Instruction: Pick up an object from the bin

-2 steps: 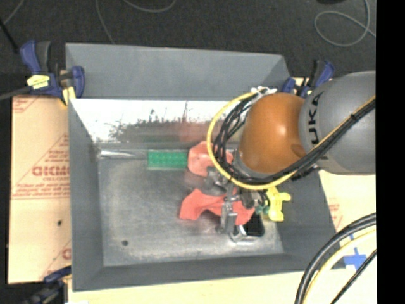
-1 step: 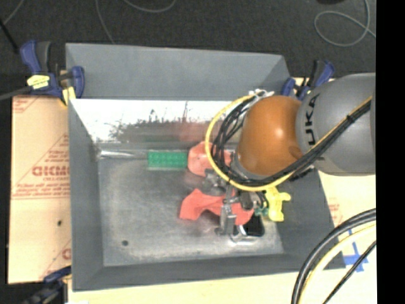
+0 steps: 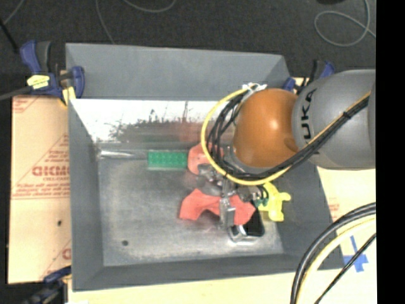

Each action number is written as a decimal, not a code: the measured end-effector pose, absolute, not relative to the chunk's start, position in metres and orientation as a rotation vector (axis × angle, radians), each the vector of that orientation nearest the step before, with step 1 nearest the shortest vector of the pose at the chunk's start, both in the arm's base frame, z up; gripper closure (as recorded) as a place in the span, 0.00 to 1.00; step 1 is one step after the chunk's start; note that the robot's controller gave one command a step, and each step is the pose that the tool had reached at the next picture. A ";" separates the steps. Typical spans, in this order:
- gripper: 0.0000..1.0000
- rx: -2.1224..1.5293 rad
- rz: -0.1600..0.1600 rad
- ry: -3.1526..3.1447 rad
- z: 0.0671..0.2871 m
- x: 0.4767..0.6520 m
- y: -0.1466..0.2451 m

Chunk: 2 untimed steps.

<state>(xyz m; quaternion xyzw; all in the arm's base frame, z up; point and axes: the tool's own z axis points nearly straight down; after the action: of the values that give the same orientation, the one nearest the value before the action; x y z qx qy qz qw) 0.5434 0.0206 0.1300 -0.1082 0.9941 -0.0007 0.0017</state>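
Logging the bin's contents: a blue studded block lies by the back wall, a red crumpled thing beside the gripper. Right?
No: the camera view shows the studded block is green, not blue. It lies by the back wall, the red crumpled thing beside the gripper.

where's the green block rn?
In the camera view the green studded block lies flat on the bin floor toward the far wall, left of centre, its right end beside a pink piece.
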 end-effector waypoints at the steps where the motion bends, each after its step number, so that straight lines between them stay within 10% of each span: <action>1: 1.00 -0.072 -0.001 3.138 0.086 0.538 -0.005; 2: 1.00 -0.071 -0.001 3.138 0.086 0.538 -0.005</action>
<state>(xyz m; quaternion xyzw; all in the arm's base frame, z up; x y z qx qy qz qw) 0.5376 -0.0046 0.0863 -0.0227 0.9997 -0.0004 0.0012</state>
